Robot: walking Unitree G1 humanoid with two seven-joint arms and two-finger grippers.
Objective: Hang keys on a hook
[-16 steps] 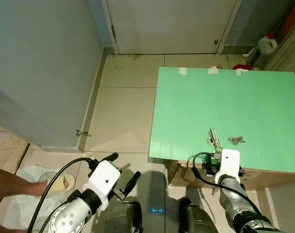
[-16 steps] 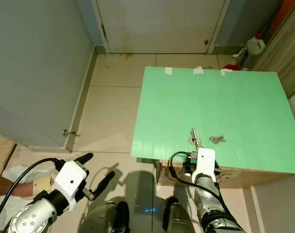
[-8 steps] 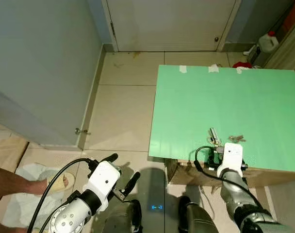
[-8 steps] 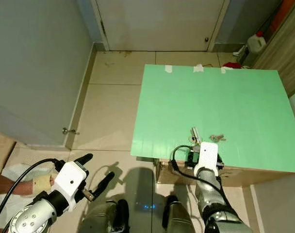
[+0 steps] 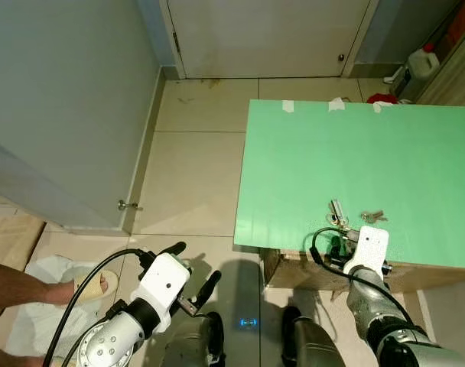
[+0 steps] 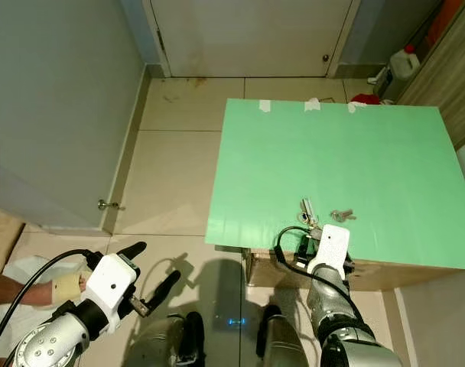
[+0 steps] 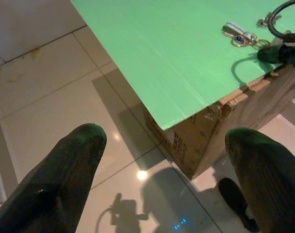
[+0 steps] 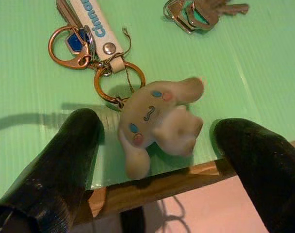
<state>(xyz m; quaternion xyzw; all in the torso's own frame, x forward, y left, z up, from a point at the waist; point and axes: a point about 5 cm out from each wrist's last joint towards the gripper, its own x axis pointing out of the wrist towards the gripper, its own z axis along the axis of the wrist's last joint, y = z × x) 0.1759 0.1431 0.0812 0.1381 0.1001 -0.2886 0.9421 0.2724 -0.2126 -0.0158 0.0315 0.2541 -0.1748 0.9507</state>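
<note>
A keychain (image 5: 336,214) with a white strap (image 8: 91,22), brass rings and a white plush charm (image 8: 159,114) lies near the front edge of the green tabletop (image 5: 370,145). A second small bunch of keys (image 5: 372,218) lies just right of it. My right gripper (image 8: 157,127) is at that front edge, open, with one black finger on each side of the plush charm and neither touching it. My left gripper (image 5: 193,265) hangs open over the tiled floor, left of the table, holding nothing.
The green top rests on a cardboard box (image 7: 196,141). A small metal knob (image 5: 125,206) sticks out low on the grey wall at left. A person's leg (image 5: 18,287) and a slipper are at lower left. A white door, a jug (image 5: 421,67) and a red cloth are beyond.
My right gripper has moved only slightly at the table's front edge, by the keychain's charm. The left arm has stayed put.
</note>
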